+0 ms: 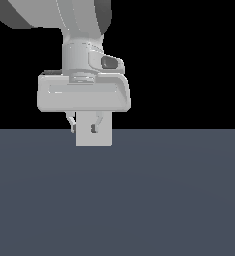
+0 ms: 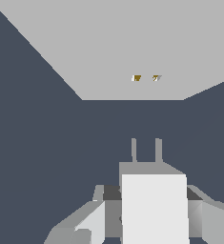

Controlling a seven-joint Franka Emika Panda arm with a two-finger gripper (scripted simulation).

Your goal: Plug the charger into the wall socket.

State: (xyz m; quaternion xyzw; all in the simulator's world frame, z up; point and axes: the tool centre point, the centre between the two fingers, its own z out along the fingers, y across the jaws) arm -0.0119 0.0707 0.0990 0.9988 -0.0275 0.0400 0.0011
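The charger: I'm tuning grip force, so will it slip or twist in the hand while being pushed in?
Probably rigid: the charger is a plain boxy block. Its smooth flat faces may slip in the hand. Its two thin prongs could jam if tilted.

One charger (image 2: 154, 209) — two prongs (image 2: 134, 150); one wall socket (image 2: 132, 47) — two slots (image 2: 137, 78); one arm (image 1: 81, 55).

White charger (image 2: 154, 209), pale grey socket (image 2: 113, 43) with two brass-coloured holes, slate-blue floor (image 1: 139, 200), light grey gripper (image 1: 84, 127).
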